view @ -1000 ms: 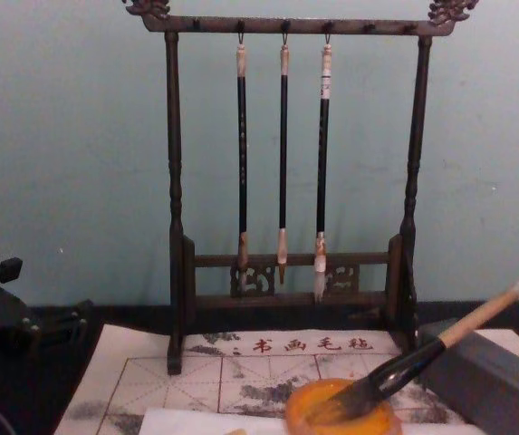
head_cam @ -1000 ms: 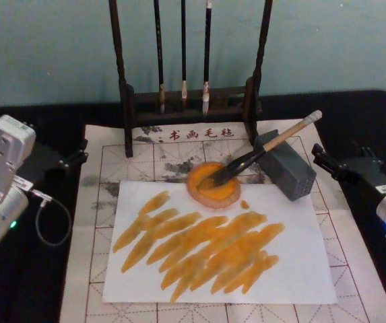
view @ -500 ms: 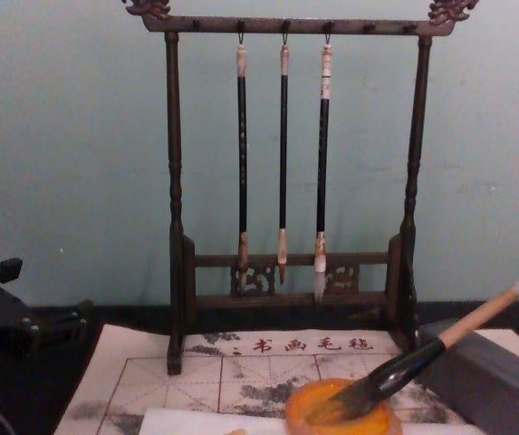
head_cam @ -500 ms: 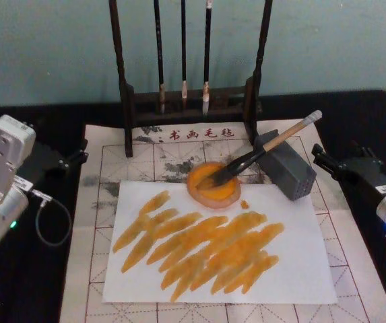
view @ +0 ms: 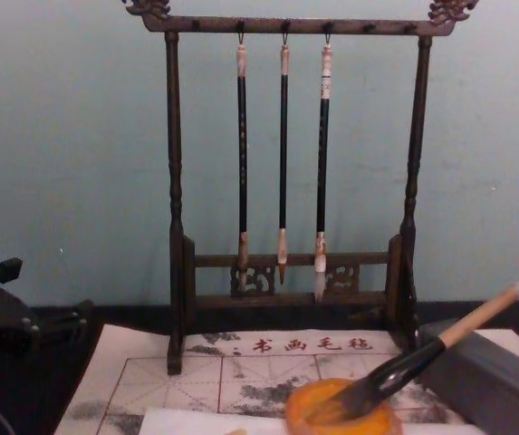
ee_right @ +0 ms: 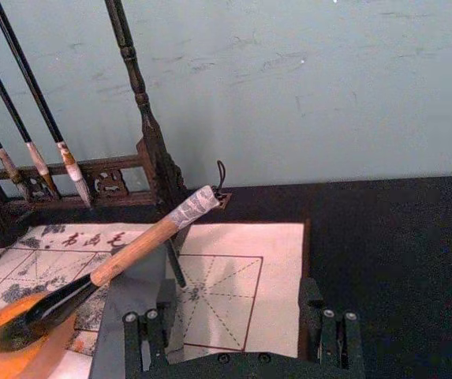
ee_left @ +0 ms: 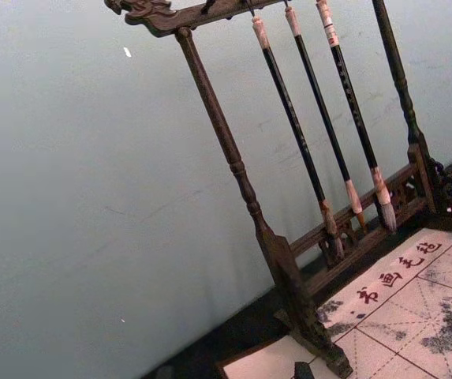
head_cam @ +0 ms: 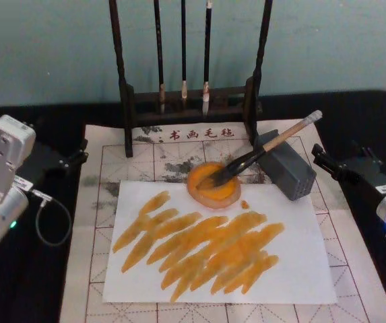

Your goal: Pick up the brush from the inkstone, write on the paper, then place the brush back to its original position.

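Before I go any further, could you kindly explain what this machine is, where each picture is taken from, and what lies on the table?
This is a two-armed robot. One camera looks down from its head, one looks forward from its chest, and one sits on each wrist. In the head view, the left gripper rests at the table's left edge and the right gripper at its right; both hold nothing. The right gripper's fingers stand open in its wrist view.

On the grid-printed mat lies a white paper covered with orange strokes. Behind it sits the round orange inkstone. The thick brush has its tuft in the inkstone and its handle propped on a grey box. At the back, a dark wooden rack holds three thin hanging brushes.
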